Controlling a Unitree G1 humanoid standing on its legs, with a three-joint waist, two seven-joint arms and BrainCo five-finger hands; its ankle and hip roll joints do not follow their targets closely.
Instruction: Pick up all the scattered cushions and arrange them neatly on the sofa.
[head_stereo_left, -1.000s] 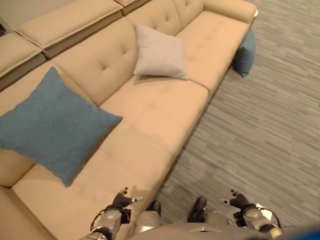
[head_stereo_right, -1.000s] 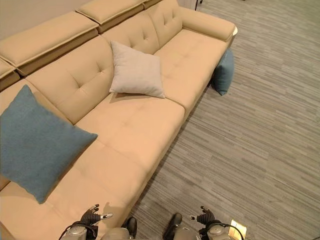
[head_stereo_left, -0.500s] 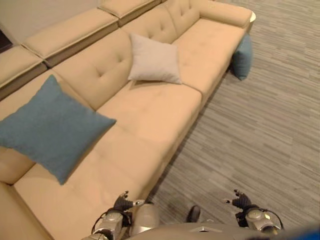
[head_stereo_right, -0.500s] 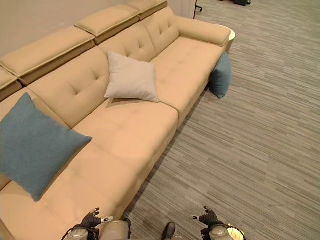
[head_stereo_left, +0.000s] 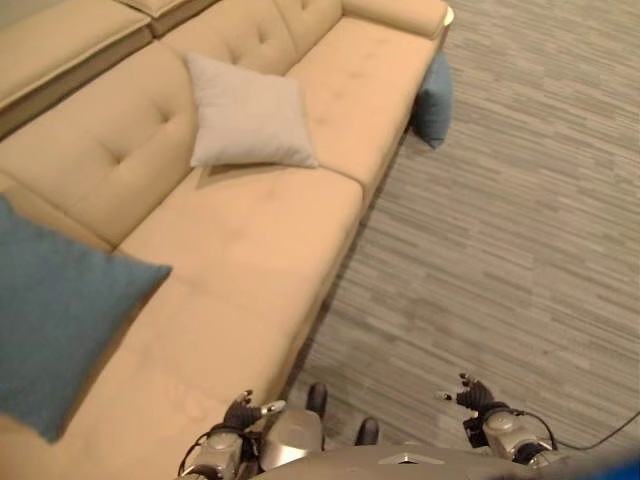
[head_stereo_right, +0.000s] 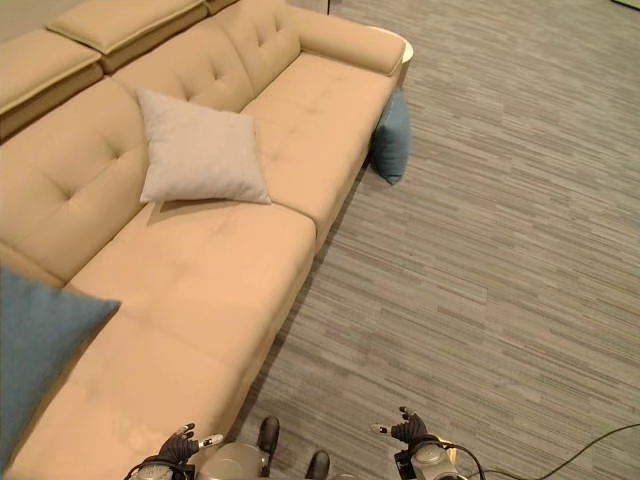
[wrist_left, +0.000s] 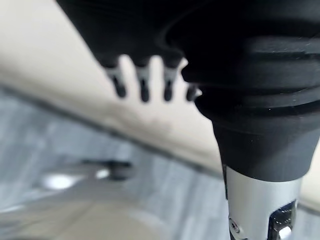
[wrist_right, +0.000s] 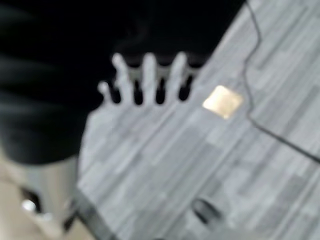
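At your far left, a blue cushion (head_stereo_left: 55, 330) leans on the beige sofa (head_stereo_left: 250, 260), and further along the seat a pale grey cushion (head_stereo_left: 247, 112) rests against the backrest. Your left hand (head_stereo_left: 243, 412) hangs low by the sofa's front edge, fingers (wrist_left: 143, 85) straight and apart, holding nothing. To the right, a second blue cushion (head_stereo_right: 392, 136) stands on the grey carpet (head_stereo_left: 520, 220) against the sofa's end, and your right hand (head_stereo_left: 474, 396) hovers over the carpet, fingers spread, empty.
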